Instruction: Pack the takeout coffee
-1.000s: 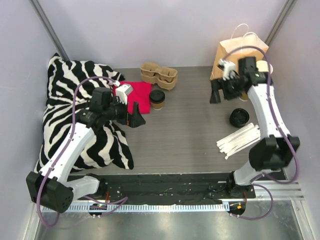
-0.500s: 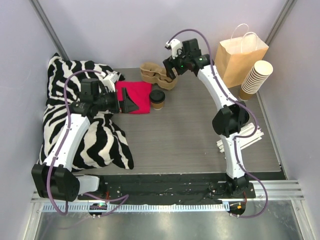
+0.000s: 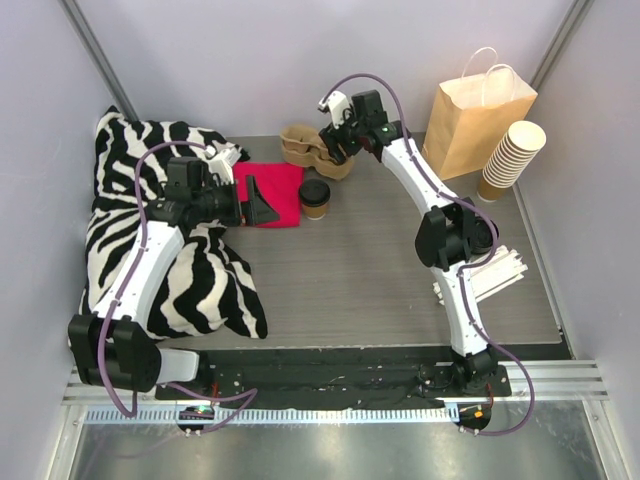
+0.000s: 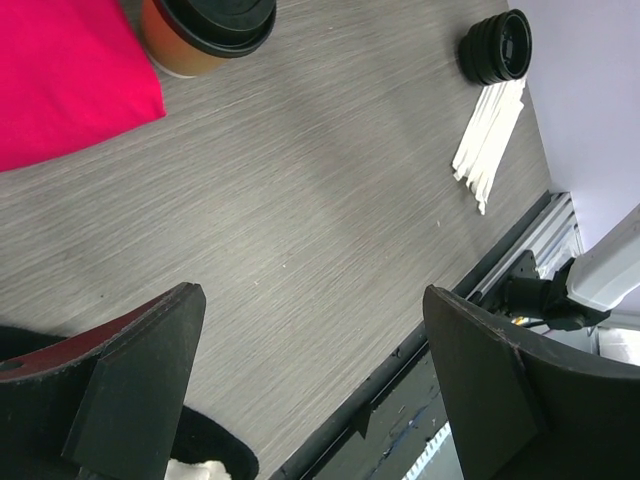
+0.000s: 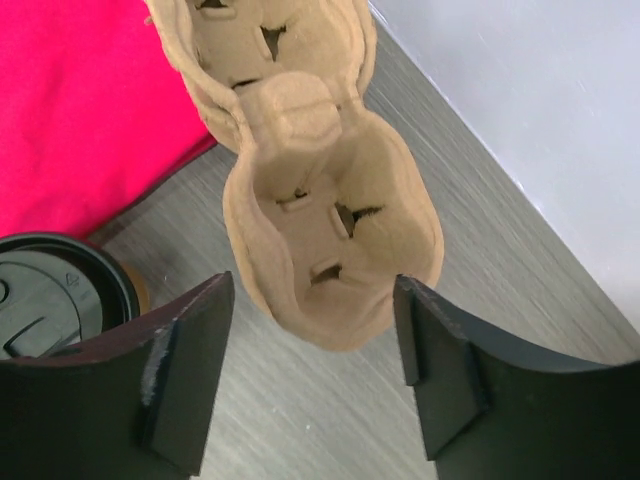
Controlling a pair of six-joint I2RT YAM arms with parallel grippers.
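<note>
The takeout coffee point(image 3: 314, 198), a small tan cup with a black lid, stands upright on the grey table next to a red cloth point(image 3: 275, 190). It also shows at the top of the left wrist view point(image 4: 205, 30) and at the left edge of the right wrist view point(image 5: 60, 290). My left gripper point(image 3: 262, 205) hovers over the cloth, left of the cup, open and empty point(image 4: 310, 300). My right gripper point(image 3: 333, 148) is open over the near end of the pulp cup carrier point(image 5: 330, 230), its fingers either side of that end and apart from it point(image 5: 312, 290). The paper bag point(image 3: 480, 120) stands at the back right.
A zebra-print pillow point(image 3: 150, 200) fills the left side. A stack of lidless cups point(image 3: 510, 155) leans beside the bag. White straws point(image 4: 488, 140) and a stack of black lids point(image 4: 497, 45) lie at the right, near the right arm.
My right arm has swung from the bag at the right to the cup carrier at the back centre, its jaws narrowing a little. The left gripper drew back left over the cloth.
</note>
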